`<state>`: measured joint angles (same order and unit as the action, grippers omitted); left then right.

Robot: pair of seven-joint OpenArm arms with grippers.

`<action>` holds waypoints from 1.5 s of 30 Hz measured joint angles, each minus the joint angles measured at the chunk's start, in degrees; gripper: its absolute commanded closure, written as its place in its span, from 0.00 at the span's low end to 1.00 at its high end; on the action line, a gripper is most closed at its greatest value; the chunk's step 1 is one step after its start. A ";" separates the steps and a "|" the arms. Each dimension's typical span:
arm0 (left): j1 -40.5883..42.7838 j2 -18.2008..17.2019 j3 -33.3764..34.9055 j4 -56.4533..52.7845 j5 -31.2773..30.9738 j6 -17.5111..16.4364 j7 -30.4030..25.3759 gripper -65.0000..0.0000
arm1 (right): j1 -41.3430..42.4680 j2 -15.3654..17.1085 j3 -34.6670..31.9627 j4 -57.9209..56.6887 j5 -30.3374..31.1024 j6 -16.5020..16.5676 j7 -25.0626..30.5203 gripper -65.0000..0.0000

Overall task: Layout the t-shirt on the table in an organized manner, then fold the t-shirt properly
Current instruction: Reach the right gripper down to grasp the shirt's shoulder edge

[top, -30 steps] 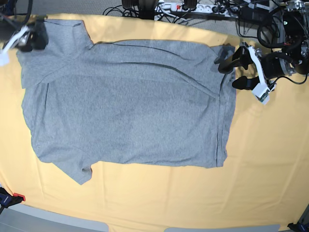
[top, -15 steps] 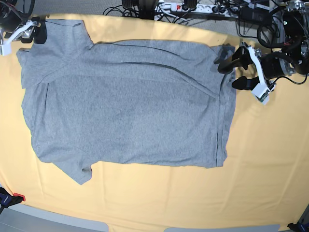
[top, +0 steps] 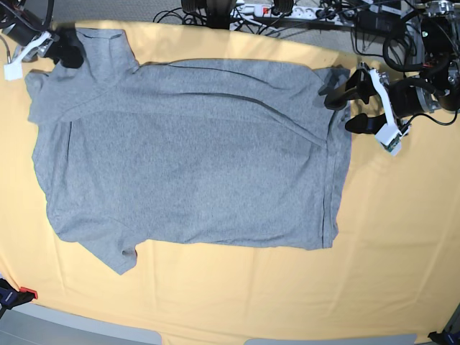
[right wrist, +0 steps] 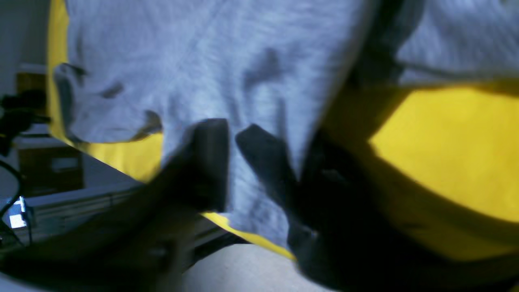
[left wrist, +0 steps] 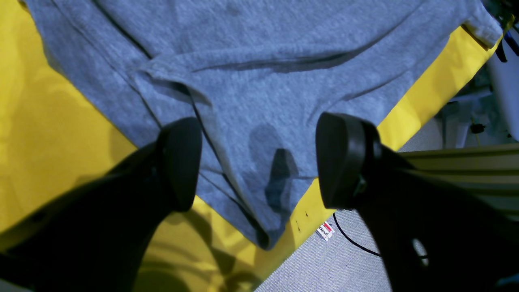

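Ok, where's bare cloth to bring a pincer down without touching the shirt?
Free: the table strip below the t-shirt hem, and the wide patch beside its side seam. Crowded: top corners, where the left pincer and right pincer sit.

You have bare worktop (top: 402, 237) wide open along the near edge and beside the t-shirt (top: 194, 158) under the left tool (top: 348, 100). Behind the far edge, tangled cables and power strips (top: 280, 11) crowd the approach.
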<state>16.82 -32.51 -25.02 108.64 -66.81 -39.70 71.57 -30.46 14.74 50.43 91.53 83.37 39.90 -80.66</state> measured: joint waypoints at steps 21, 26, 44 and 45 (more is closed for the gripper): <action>0.00 -0.02 0.00 0.00 -0.98 0.00 -0.02 0.31 | 6.34 2.34 0.00 12.02 -0.04 0.00 -0.15 1.00; 0.00 -0.02 0.00 0.00 -1.33 0.00 -0.02 0.31 | 8.81 2.36 -1.88 12.02 -0.09 0.00 -0.46 1.00; 0.02 0.00 0.00 0.00 -1.31 0.00 0.13 0.31 | 21.14 2.56 -14.40 12.02 -0.22 0.00 -0.59 1.00; 0.02 0.00 0.00 0.00 -1.33 0.00 0.24 0.31 | 21.55 2.56 -14.40 12.02 -0.20 -0.02 -0.44 1.00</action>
<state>16.84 -32.51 -25.02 108.64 -68.14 -39.70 71.81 -8.91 17.30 36.03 103.55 83.18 39.88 -81.10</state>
